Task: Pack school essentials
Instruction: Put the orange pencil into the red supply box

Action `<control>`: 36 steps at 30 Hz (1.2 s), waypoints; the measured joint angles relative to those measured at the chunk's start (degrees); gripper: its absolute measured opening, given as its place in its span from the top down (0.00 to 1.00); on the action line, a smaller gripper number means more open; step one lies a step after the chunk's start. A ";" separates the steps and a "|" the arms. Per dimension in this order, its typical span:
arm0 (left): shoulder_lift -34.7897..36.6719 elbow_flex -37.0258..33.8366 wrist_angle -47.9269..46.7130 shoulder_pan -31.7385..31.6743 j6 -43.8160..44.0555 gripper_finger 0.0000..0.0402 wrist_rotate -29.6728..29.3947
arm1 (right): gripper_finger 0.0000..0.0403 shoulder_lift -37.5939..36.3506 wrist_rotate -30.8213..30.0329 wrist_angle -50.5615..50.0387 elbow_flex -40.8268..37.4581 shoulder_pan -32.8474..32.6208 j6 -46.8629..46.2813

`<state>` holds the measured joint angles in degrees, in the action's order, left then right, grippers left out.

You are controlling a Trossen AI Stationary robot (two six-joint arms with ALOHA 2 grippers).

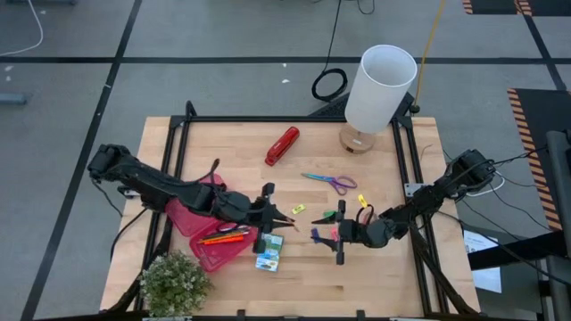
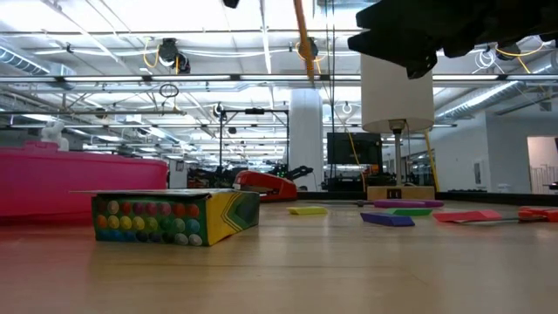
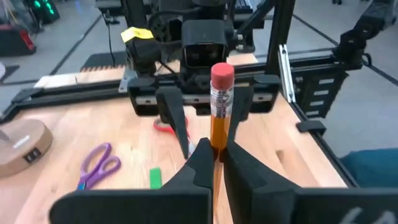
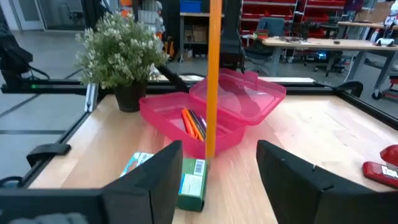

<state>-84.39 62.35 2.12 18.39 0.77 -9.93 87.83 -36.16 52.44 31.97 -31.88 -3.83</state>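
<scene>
Pencil [image 3: 217,118]: orange, pink eraser tip, upright, above the table centre.
Crayon box [image 2: 174,216]: green-yellow, lying flat, just right of the pink case.
Pens [image 1: 223,237]: orange, lying inside the case tray.
Scissors [image 1: 332,182]: purple-teal, flat, right of centre.
Red-handled scissors [image 1: 364,214]: flat, right side, partly hidden.
Erasers [image 1: 298,209]: small coloured blocks, scattered at centre-right.

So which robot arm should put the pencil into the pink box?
Probably the left: its gripper already clamps the pencil and sits beside the pink case. The right gripper is open, farther away.
</scene>
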 joint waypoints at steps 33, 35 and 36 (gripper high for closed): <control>5.49 -0.02 -36.62 4.64 19.20 0.94 -0.59 | 0.52 -0.07 -1.25 -12.61 -0.02 -0.09 -3.90; 5.48 -0.02 -37.17 4.64 19.30 0.94 -0.59 | 0.52 -0.07 -1.25 -12.60 -0.02 -0.09 -3.90; 5.48 -0.02 -37.17 4.64 19.35 0.94 -0.59 | 0.52 -0.07 -1.25 -12.57 -0.02 -0.09 -3.90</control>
<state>-78.91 62.33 -35.06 23.03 20.12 -10.52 87.77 -37.41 39.87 31.94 -31.97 -7.73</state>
